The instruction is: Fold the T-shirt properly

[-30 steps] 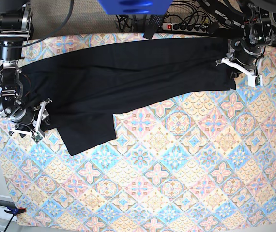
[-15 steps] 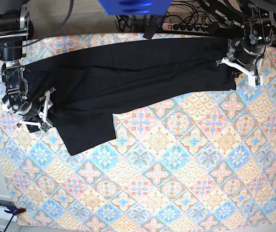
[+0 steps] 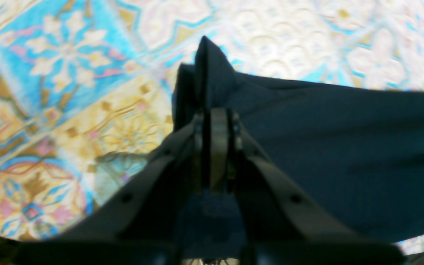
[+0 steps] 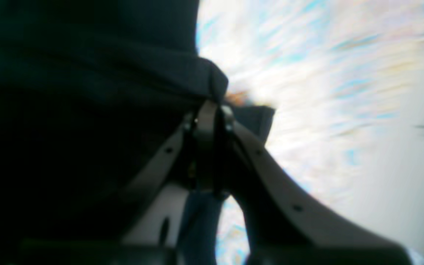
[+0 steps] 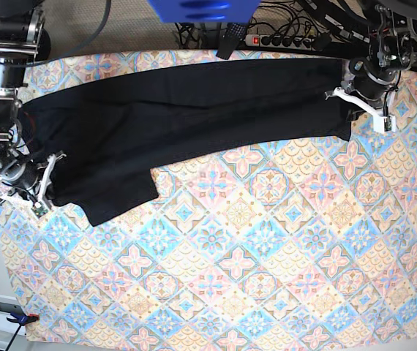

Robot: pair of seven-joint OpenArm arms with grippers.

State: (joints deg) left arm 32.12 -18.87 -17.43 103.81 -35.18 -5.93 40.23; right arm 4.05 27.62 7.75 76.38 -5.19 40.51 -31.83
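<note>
The shirt point(image 5: 194, 124) lies stretched flat between the two grippers across the patterned cloth point(image 5: 267, 256). The left gripper point(image 3: 215, 121) is clamped on one end, a fold of fabric poking up past its tips. The right gripper point(image 4: 210, 114) pinches the opposite end, black cloth bunched just above its closed jaws.

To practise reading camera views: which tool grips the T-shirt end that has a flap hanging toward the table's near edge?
The right tool, at the base view's left; the T-shirt end at the left tool is straight.
</note>
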